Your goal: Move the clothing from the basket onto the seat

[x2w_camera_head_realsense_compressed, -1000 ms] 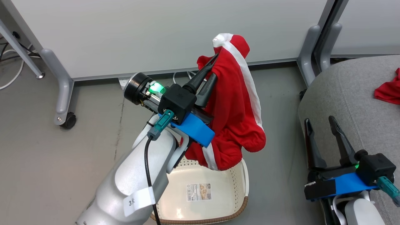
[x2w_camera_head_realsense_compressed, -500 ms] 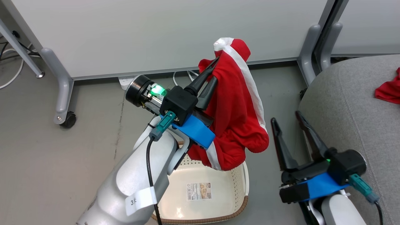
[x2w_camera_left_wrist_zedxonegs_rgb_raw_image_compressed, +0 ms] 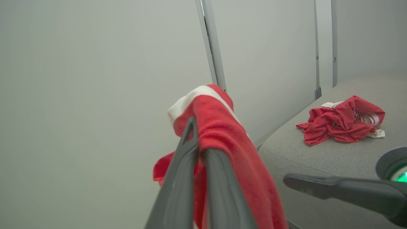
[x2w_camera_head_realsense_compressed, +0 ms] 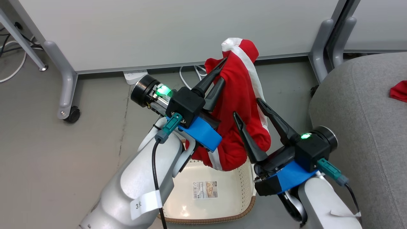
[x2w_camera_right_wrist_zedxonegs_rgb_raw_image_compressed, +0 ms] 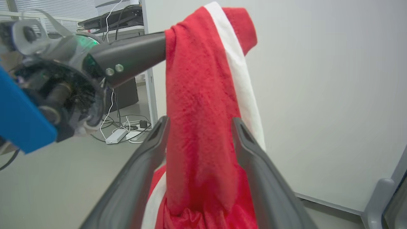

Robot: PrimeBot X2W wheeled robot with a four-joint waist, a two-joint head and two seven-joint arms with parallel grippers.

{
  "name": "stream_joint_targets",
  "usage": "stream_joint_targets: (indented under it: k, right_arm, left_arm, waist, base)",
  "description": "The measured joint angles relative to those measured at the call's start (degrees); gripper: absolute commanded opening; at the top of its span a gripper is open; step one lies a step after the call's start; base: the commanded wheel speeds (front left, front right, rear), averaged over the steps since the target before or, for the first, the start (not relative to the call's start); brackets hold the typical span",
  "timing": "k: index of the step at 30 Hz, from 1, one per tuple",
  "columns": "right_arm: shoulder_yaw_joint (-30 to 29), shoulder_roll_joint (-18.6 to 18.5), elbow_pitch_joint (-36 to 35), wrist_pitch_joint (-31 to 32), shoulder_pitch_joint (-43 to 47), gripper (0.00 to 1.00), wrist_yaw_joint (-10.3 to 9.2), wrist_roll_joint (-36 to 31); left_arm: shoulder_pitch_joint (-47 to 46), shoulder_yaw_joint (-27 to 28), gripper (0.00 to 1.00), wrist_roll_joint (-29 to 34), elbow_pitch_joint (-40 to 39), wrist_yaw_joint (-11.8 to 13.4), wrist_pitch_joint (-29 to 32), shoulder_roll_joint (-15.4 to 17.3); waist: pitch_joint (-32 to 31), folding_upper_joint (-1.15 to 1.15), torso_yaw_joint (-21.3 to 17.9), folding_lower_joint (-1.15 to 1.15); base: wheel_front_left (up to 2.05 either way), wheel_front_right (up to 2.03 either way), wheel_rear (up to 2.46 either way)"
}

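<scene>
The red garment [x2w_camera_head_realsense_compressed: 241, 82] with its white stripe hangs in the air directly above the basket [x2w_camera_head_realsense_compressed: 229, 184], draped over and pinched by the left tool [x2w_camera_head_realsense_compressed: 224, 68], whose two fingers [x2w_camera_left_wrist_zedxonegs_rgb_raw_image_compressed: 178, 178] are pressed together on the fabric near its top fold. The lower end of the garment hangs just over the basket's far rim. In the right wrist view the garment [x2w_camera_right_wrist_zedxonegs_rgb_raw_image_compressed: 197, 79] hangs between the two fingers [x2w_camera_right_wrist_zedxonegs_rgb_raw_image_compressed: 140, 165] of the right tool [x2w_camera_head_realsense_compressed: 246, 108], which are spread wide on either side of it; contact with the fabric cannot be told.

The second red garment [x2w_camera_left_wrist_zedxonegs_rgb_raw_image_compressed: 341, 122] lies crumpled on the grey seat [x2w_camera_head_realsense_compressed: 365, 105], well apart from the basket and to the robot's right. A paper label [x2w_camera_head_realsense_compressed: 205, 190] lies flat on the basket's bottom.

The basket stands on the grey floor [x2w_camera_head_realsense_compressed: 79, 152], near the seat's front edge. A white partition panel [x2w_camera_head_realsense_compressed: 175, 28] on grey legs stands behind it.
</scene>
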Motion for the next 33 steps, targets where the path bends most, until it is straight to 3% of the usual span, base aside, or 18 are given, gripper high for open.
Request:
stream_joint_targets:
  k: [22, 23, 24, 33]
  right_arm:
    - [-0.2, 1.1, 13.3, 0.0, -12.3, 1.00, 0.00, -3.1]
    - [-0.3, 1.1, 13.7, 0.0, -12.5, 0.36, 0.00, -2.9]
    - [-0.2, 1.1, 14.0, 0.0, -12.7, 0.00, 0.00, -2.7]
    - [-0.2, 1.1, 14.5, 0.0, -13.4, 0.00, 0.00, -1.7]
  left_arm:
    - [-1.6, -2.7, 0.00, -1.5, -1.5, 0.3, 0.0, -0.5]
    - [-1.7, -2.8, 0.00, -1.5, -1.5, 0.3, 0.0, -0.5]
    - [-1.8, -2.9, 0.00, -1.6, -1.6, 0.4, 0.0, -0.5]
    - [-2.0, -3.7, 0.00, -2.2, -1.7, 0.8, 0.0, -0.5]
  waist:
    - [2.8, 0.00, 1.9, 0.00]
    - [2.8, 0.00, 1.9, 0.00]
    - [2.8, 0.00, 1.9, 0.00]
    - [2.9, 0.00, 2.0, 0.00]
  base:
    - [0.00, 0.00, 0.00]
    - [0.00, 0.00, 0.00]
    - [0.00, 0.00, 0.00]
    - [0.00, 0.00, 0.00]
